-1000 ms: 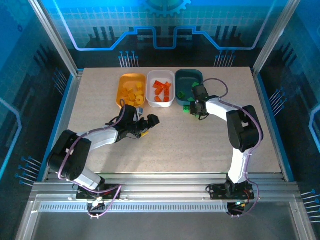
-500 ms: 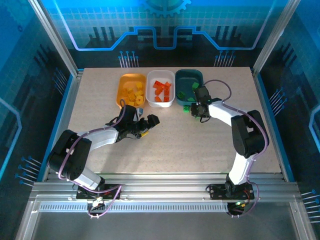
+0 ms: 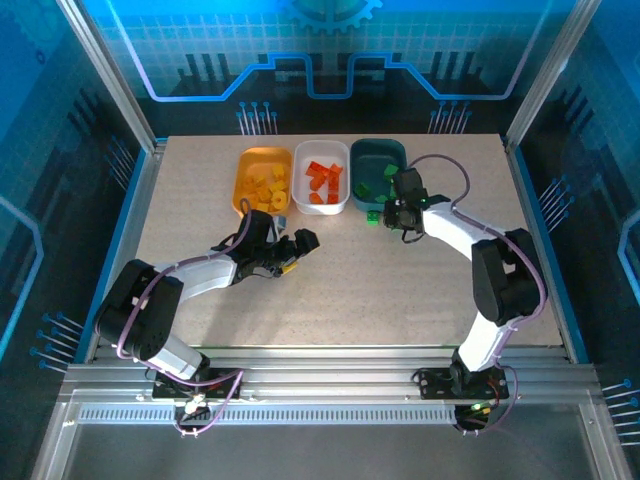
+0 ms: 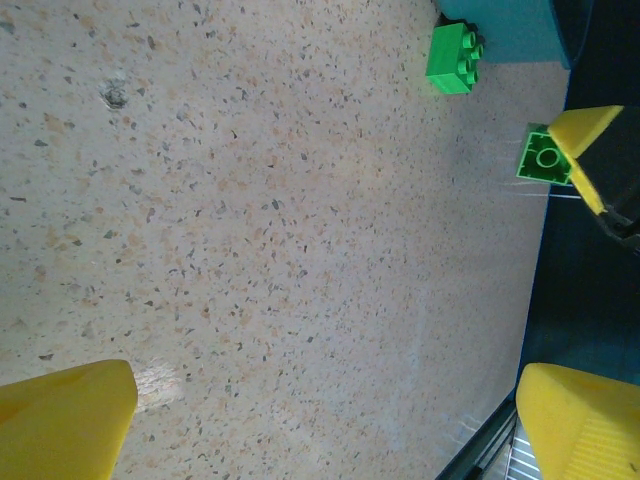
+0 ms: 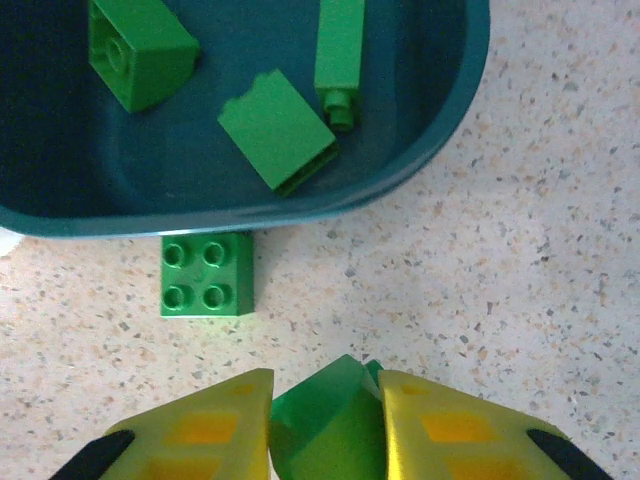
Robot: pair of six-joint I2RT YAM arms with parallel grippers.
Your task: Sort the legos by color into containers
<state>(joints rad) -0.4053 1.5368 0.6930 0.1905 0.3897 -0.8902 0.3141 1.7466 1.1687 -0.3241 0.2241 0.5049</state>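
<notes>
Just outside the dark teal-green plastic tray (image 5: 425,110), the right gripper (image 5: 325,392) clamps 1 small green plastic brick (image 5: 320,430); carry it above the rim before releasing. A 4-stud green brick (image 5: 206,273) lies beside the tray. The left gripper (image 4: 320,420) stands wide open.

Speckled beige table (image 3: 400,290), orange-yellow tray (image 3: 262,150), white tray (image 3: 322,144), teal tray (image 3: 378,142) in a row, green brick (image 3: 373,217) beside the teal one

There were one orange-yellow tray (image 3: 262,156), one white tray (image 3: 320,150), one teal tray (image 3: 378,155) and six green bricks (image 5: 277,130); other bricks (image 3: 268,185) were uncountable.
</notes>
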